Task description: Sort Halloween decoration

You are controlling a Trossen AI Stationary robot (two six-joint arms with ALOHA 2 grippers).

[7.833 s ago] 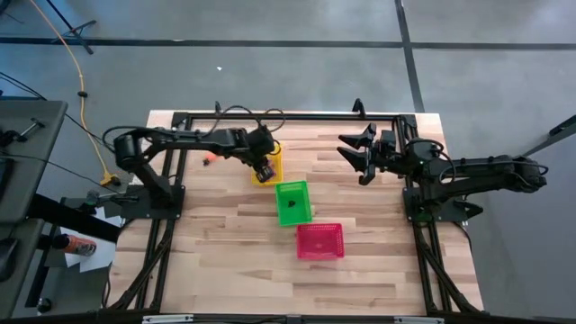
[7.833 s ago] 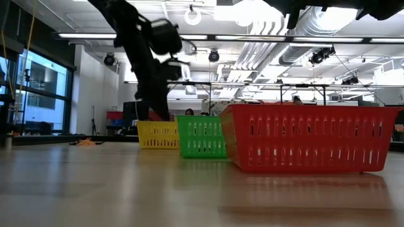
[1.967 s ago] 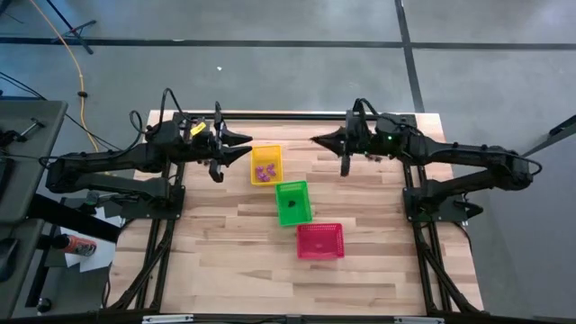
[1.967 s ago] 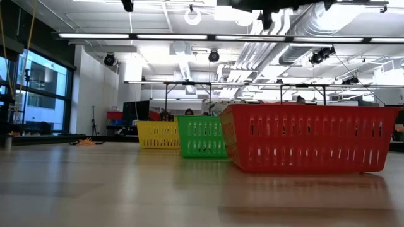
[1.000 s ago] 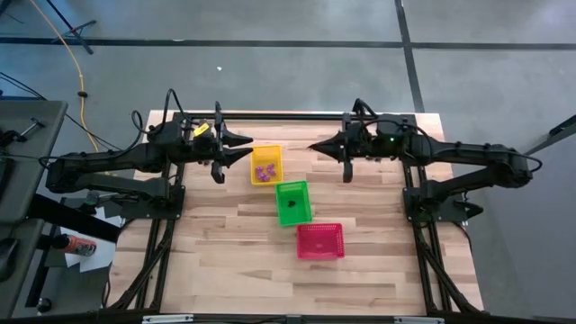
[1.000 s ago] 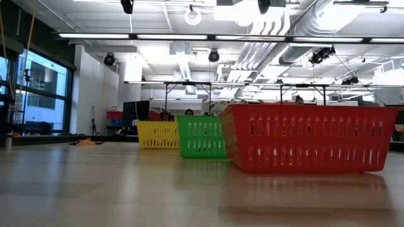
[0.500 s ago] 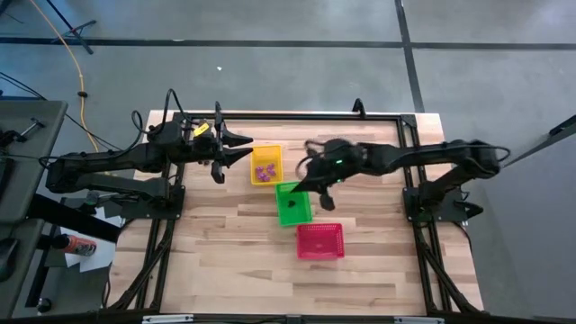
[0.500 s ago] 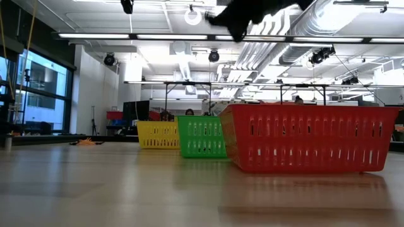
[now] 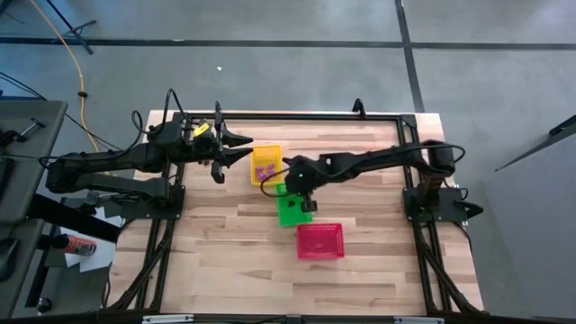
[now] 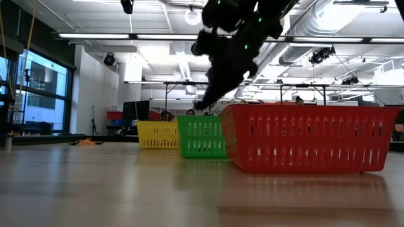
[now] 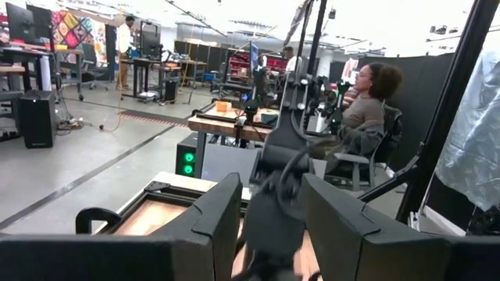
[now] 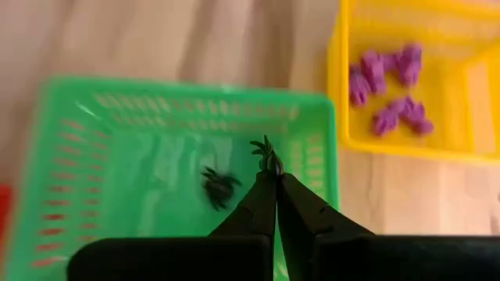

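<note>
Three mesh baskets stand in a slanted row: yellow (image 9: pixel 267 155), green (image 9: pixel 288 212) and red (image 9: pixel 320 241). Purple trinkets (image 12: pixel 391 90) lie in the yellow basket (image 12: pixel 344 94), and one black trinket (image 12: pixel 219 187) lies on the floor of the green basket (image 12: pixel 117 148). My right gripper (image 12: pixel 272 168) hangs over the green basket (image 10: pixel 202 135), fingers shut on a second tiny black trinket. In the high view it (image 9: pixel 302 193) covers the basket's far part. My left gripper (image 9: pixel 243 151) stands open in the air left of the yellow basket, nothing between its fingers (image 11: pixel 226 215). My right gripper pinches a tiny black, leggy trinket (image 12: pixel 266 148) between its two fingertips. The trinket sticks out past the tips. The fingers slant down from above over the green basket. The trinket is lifted clear of the basket's floor.
A dark frame (image 9: pixel 288 115) runs along the table's far edge and down both sides. A small orange thing (image 10: pixel 85 142) lies on the table far left in the low view. Bare wood (image 9: pixel 234 261) stretches near the front edge. People sit in the room (image 11: pixel 367 101) beyond.
My right gripper has swung from the table's far right toward the left and the near edge. It has tipped its fingers down and dropped over the green basket, closing its fingers. The left arm has risen and opened its gripper.
</note>
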